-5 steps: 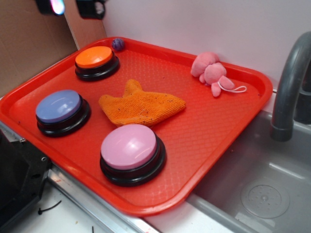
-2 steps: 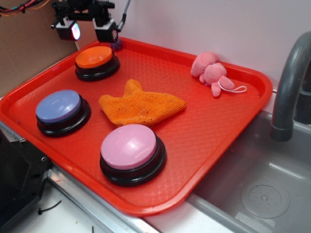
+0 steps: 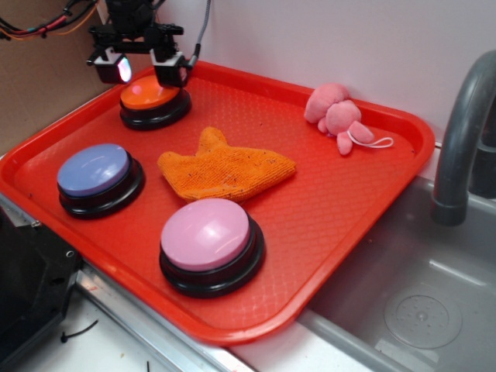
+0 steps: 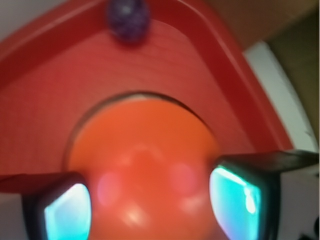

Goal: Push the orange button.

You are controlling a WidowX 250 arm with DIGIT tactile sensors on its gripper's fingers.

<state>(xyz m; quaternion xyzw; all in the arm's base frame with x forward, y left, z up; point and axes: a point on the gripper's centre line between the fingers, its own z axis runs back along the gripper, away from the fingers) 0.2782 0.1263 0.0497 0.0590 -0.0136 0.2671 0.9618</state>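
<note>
The black claw (image 3: pixel 142 68) is hanging just above the glossy orange domed push button (image 3: pixel 150 92), at the far left corner of the red plastic tray (image 3: pixel 341 201). Its jaws are standing wide apart, gripping nothing, straddling the dome (image 4: pixel 145 170), probably ready for pressing down.

White wall (image 3: pixel 349 39) at far side, brown cardboard panel (image 3: pixel 46 85) far left. Grey sink basin (image 3: pixel 411 302) near right – round drain, curved grey faucet (image 3: pixel 461 132) at right edge. White counter (image 3: pixel 101 341) near left. Even, soft lighting.
</note>
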